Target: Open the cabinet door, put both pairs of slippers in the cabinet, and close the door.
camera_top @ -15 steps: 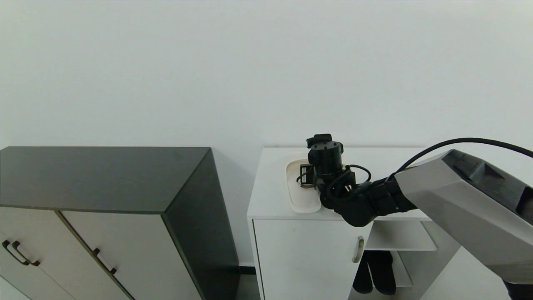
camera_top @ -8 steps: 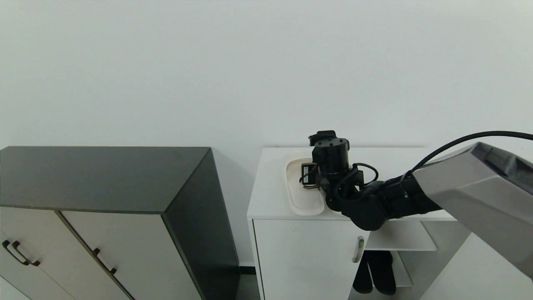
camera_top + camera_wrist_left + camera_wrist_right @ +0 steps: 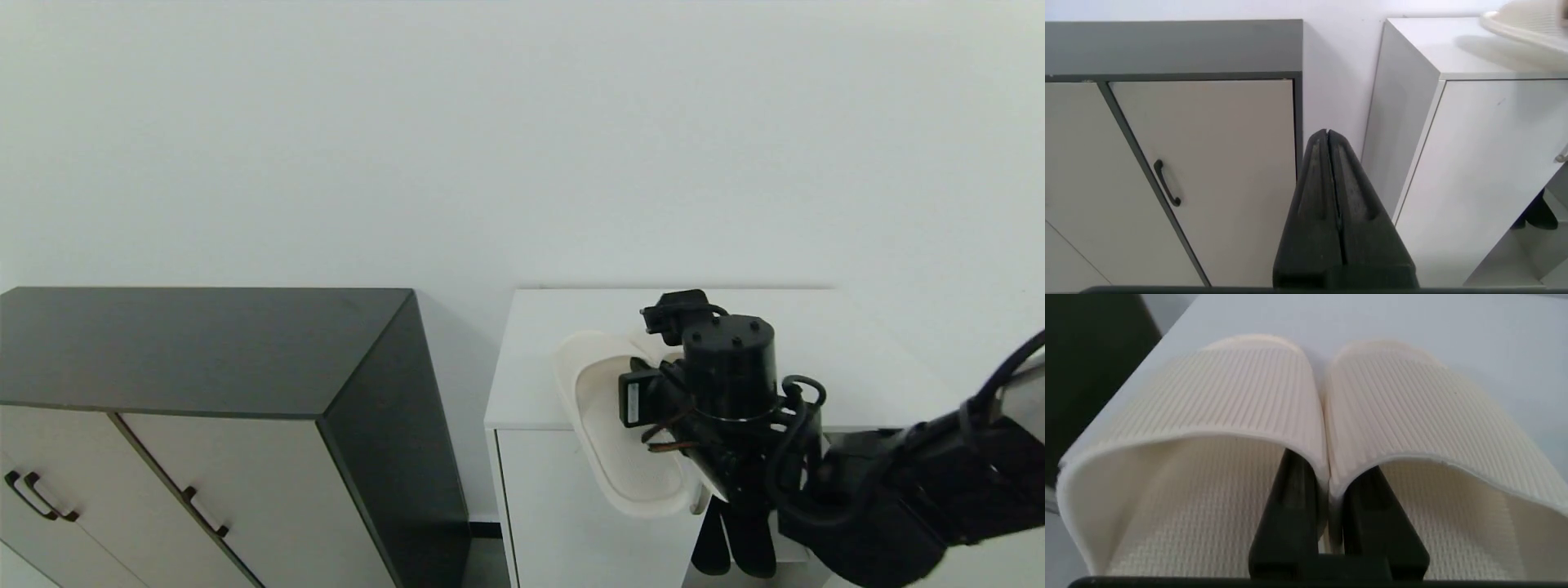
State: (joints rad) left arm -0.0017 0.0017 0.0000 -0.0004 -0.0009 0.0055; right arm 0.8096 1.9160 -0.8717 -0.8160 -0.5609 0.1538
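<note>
The right gripper (image 3: 1328, 518) pinches the inner sides of both cream slippers (image 3: 620, 441) together, holding the pair tilted over the front edge of the white cabinet (image 3: 555, 343). The black slippers (image 3: 718, 547) already sit low in its open compartment. The left gripper (image 3: 1331, 196) hangs aside, fingers pressed together. Remaining, I judge: stow the cream pair, then close the door

The right gripper (image 3: 1327, 510) has its tips buried under the straps of the pair of cream ribbed fabric slippers (image 3: 1241, 416). In the head view, the black right arm (image 3: 865, 506) covers most of one cream slipper and part of the black slippers (image 3: 731, 547) inside the white cabinet (image 3: 571, 506).
</note>
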